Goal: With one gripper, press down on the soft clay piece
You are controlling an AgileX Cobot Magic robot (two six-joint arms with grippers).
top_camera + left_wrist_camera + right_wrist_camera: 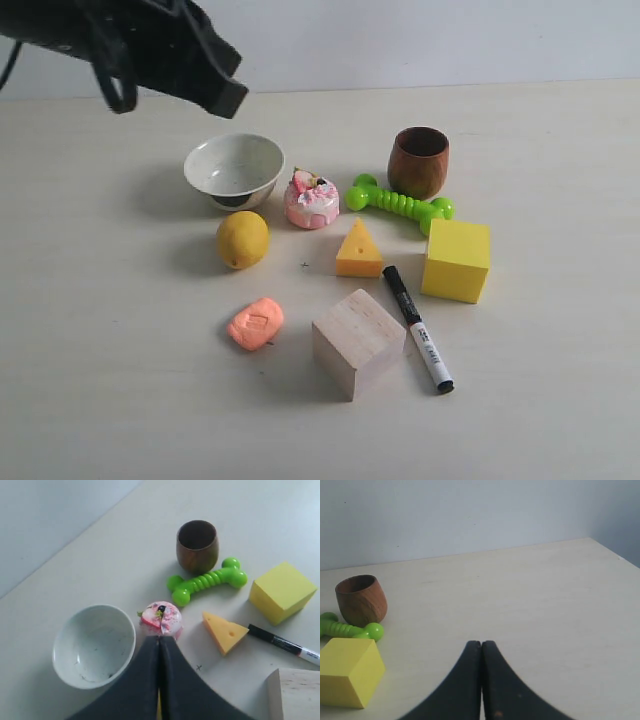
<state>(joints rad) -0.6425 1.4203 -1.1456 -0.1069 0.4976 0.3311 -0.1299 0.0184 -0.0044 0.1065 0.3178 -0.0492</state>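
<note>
The soft clay piece (256,323), a salmon-orange flattened lump with a rectangular dent, lies on the table in front of the lemon (243,239). It does not show in either wrist view. My left gripper (228,97) hangs high at the upper left of the exterior view, far from the clay. In the left wrist view this gripper (160,639) is shut, empty, its tips over the pink cake toy (162,619). My right gripper (481,643) is shut and empty above bare table; it is outside the exterior view.
Around the clay stand a wooden block (357,341), a marker (417,327), a cheese wedge (359,250), a yellow cube (456,260), a green dog bone (398,204), a wooden cup (418,161), a white bowl (235,169) and the cake toy (311,200).
</note>
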